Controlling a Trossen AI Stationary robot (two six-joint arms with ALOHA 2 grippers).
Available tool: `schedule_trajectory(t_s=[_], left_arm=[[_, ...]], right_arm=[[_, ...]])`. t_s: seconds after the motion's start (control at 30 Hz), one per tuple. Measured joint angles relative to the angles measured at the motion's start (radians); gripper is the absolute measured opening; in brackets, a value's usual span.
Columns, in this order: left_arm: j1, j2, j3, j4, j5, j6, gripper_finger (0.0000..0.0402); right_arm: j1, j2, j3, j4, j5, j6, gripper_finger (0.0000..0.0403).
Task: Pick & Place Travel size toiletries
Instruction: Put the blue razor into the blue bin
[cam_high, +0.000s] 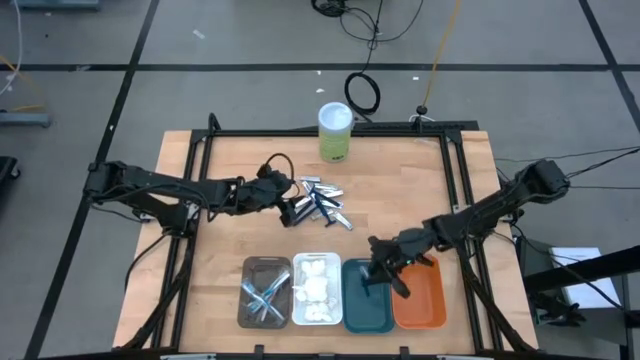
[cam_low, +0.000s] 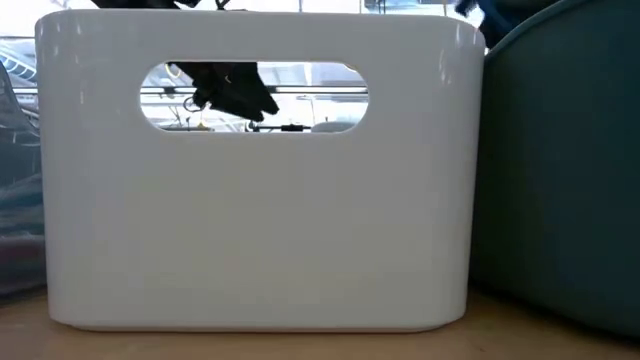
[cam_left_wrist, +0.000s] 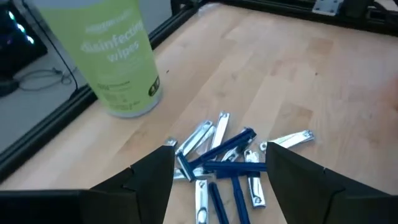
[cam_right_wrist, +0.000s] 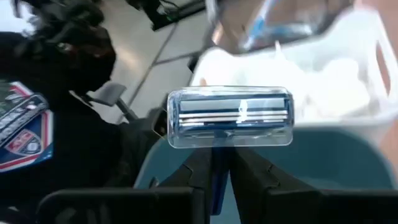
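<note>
The right tool (cam_high: 385, 268) hangs over the teal tray (cam_high: 367, 300), its fingers closed tight on the handle of a dark blue razor (cam_right_wrist: 230, 118), head upward in the right wrist view. The step in hand looks like the drop into that tray. To do it well, keep the razor centred over the tray's floor, clear of the wall it shares with the white tray (cam_high: 316, 290) of white soft wads (cam_high: 318, 285). Lower until the handle is inside the rim, then open the fingers only enough for it to slip free.

The left tool (cam_left_wrist: 217, 180) hovers, fingers wide apart and holding nothing, well above the pile of razors and silver nail clippers (cam_left_wrist: 227, 158) on the wooden surface (cam_high: 230, 240), near the disinfecting wipes canister (cam_left_wrist: 112, 56). The pieces cross one another, so it should straddle a single top-lying blue handle before closing.
</note>
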Motion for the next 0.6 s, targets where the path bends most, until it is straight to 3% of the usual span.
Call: schedule_trajectory(t_s=[0.23, 0.6], left_arm=[[0.005, 0.019, 0.0, -0.027, 0.001, -0.058, 0.0232], [0.003, 0.047, 0.0, -0.028, 0.01, -0.07, 0.0234]], right_arm=[[0.041, 0.039, 0.0, -0.001, 0.003, 0.058, 0.0097], [0.075, 0.039, 0.0, 0.007, 0.0, -0.069, 0.0213]])
